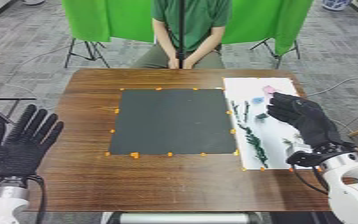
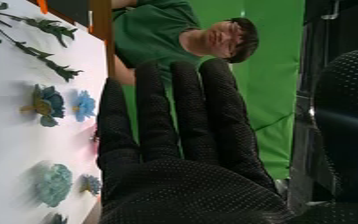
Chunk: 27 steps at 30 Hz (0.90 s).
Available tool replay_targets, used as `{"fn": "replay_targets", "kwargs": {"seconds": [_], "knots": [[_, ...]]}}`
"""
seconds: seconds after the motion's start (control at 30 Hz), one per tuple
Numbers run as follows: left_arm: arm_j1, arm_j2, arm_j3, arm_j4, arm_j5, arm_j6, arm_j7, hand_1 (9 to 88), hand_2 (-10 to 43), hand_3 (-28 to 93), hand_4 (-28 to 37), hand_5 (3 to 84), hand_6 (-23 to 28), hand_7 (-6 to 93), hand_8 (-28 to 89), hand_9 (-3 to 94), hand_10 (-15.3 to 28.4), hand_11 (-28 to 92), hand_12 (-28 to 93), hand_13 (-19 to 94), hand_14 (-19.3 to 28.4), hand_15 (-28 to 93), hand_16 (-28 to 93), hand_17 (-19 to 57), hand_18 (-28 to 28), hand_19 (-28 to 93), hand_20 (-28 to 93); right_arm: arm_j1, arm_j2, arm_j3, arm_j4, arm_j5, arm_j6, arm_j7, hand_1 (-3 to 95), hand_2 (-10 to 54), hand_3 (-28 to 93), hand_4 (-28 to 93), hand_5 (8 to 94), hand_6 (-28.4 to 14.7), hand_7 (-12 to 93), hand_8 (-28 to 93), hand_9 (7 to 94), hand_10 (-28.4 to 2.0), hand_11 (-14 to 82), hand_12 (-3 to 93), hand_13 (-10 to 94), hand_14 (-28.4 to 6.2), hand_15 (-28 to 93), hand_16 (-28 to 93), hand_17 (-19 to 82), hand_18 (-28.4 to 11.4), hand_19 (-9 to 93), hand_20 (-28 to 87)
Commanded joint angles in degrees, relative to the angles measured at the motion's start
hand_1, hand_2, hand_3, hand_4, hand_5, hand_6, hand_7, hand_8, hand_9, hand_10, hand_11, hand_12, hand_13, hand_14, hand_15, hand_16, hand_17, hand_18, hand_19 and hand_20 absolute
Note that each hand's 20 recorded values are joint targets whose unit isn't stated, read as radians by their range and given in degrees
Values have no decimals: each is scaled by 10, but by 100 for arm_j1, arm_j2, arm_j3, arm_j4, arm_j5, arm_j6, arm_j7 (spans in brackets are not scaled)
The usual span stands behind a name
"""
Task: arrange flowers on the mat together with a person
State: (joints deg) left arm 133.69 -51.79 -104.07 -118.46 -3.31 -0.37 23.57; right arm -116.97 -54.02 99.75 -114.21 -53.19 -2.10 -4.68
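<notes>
R hand [image 1: 307, 117]: wide, fingers straight, nothing held, over the white sheet [image 1: 280, 159]. L hand [image 1: 20, 145]: partly open & empty, well apart, off to the table's [image 1: 158, 190] left side.

Our flowers lie on the sheet: pink flower [image 1: 270, 90] just past the R fingertips, blue flower [image 1: 258, 100] just left of them, teal flower [image 2: 47, 105] nr the blue one. Leafy stem [image 1: 255, 145] is left of the R hand & a bit nearer us. Dark mat [image 1: 171, 120] is farther left, btwn our hands; we'd guess we're early on, w/ blooms still to go over.

Handling (our guess): all v. light, prob. fabric/plastic. Petals soft, crush easily, so we'd pinch low at the base; teal one has a short brown stub [image 2: 26, 108], prob. the best grip. Leafy stem prob. bendy but springy: take it mid-length, else ends droop or leaves snag. Pale green flower [image 2: 55, 185] looks full & round, may roll if nudged.

Containers: blue-and-white pot [image 1: 336, 4] on the floor, far beyond the R hand; contents, can't tell.
</notes>
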Motion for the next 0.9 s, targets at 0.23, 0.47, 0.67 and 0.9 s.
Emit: {"fn": "replay_targets", "kwargs": {"seconds": [0.23, 0.47, 0.67, 0.9], "knots": [[100, -55, -11, -21, 98, -19, -9, 235, 109, 688, -283, 433, 79, 57, -77, 396, 138, 140, 87, 309, 159, 294, -56, -29, 147, 316, 140, -63, 16, -53, 9, 38, 159, -64, 265, -47, 710, -212, 512, -43, 127, -109, 490, -127, 60, 125, 388, -122, 122, 156, 192, -145, 108, 220], [84, -34, -5, -5, 113, -5, -31, 236, 110, 687, -283, 431, 75, 63, -77, 397, 138, 140, 87, 310, 158, 292, -56, -30, 147, 317, 141, -131, 47, -55, -19, 49, 308, -128, 264, -50, 715, -214, 527, -41, 127, -114, 475, -113, 54, 87, 315, -74, 95, 13, 202, -68, -6, 195], [70, -48, -4, 17, 116, 9, -57, 238, 110, 687, -283, 431, 74, 63, -77, 396, 138, 139, 86, 310, 158, 291, -55, -30, 147, 317, 140, -195, 39, 21, -47, 59, 280, -112, 263, -50, 719, -216, 526, -42, 126, -114, 469, -111, 55, 82, 303, -71, 106, -14, 196, -69, 0, 186], [106, -82, -29, 8, 192, 14, -82, 240, 112, 687, -283, 432, 73, 64, -78, 397, 138, 138, 86, 311, 158, 292, -55, -30, 147, 318, 141, -167, 46, 1, -26, 74, 212, -55, 259, -46, 718, -217, 521, -46, 124, -112, 454, -132, 53, 86, 309, -100, 122, -14, 207, -79, 14, 199]]}}
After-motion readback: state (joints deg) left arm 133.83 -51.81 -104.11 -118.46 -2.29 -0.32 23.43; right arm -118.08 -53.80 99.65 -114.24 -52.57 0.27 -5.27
